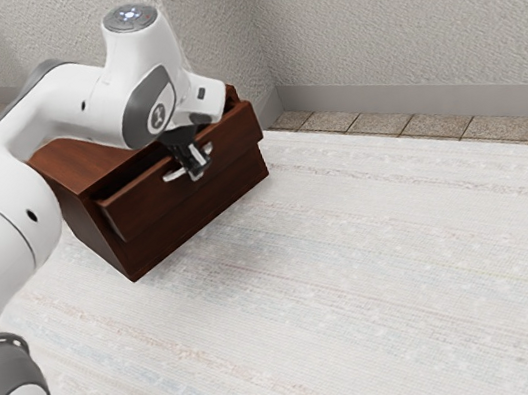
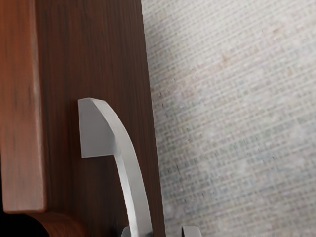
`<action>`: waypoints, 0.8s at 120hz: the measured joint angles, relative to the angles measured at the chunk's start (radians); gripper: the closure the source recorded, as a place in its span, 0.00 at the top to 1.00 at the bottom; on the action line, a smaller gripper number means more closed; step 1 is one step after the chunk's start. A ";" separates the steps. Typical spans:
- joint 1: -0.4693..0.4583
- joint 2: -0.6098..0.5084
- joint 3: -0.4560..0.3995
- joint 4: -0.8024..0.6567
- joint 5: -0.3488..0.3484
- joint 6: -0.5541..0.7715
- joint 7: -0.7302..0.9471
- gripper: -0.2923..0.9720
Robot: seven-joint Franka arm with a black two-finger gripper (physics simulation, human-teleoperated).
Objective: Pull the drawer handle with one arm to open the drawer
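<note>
The table (image 1: 387, 268) is a wide pale woven surface, and the one piece of furniture on it, a dark wooden cabinet (image 1: 202, 218), sits toward the exterior view's left, close under the wall corner. I read that placement as deliberate: it puts the front face within easy reach of the arm (image 1: 4, 221), which comes in from the exterior view's left and bends down over the cabinet's top.

The drawer (image 1: 139, 206) fills the upper part of that face. Its front panel seems to stand a little proud of the body below it, so my judgement is that it is slightly drawn out at most, with nearly all its travel left.

The handle (image 1: 175, 175) is a curved grey bar fixed to the drawer front. From the wrist view it arcs away from the wood, leaving room behind it for a hook or a pinch.

The gripper (image 1: 192, 161) hangs right at the handle, wrist angled steeply down so that the pull can run straight out from the face. The handle lies directly under and against the hand. I cannot tell whether the hand is clamped on the bar or merely set around it, so I would confirm the hold before hauling.
</note>
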 joint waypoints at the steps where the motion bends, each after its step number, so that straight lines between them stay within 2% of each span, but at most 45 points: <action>1: -0.001 -0.001 0.000 -0.001 0.000 0.000 0.000 0.23; 96: -0.052 -0.087 -0.009 -0.100 -0.010 0.002 -0.011 0.22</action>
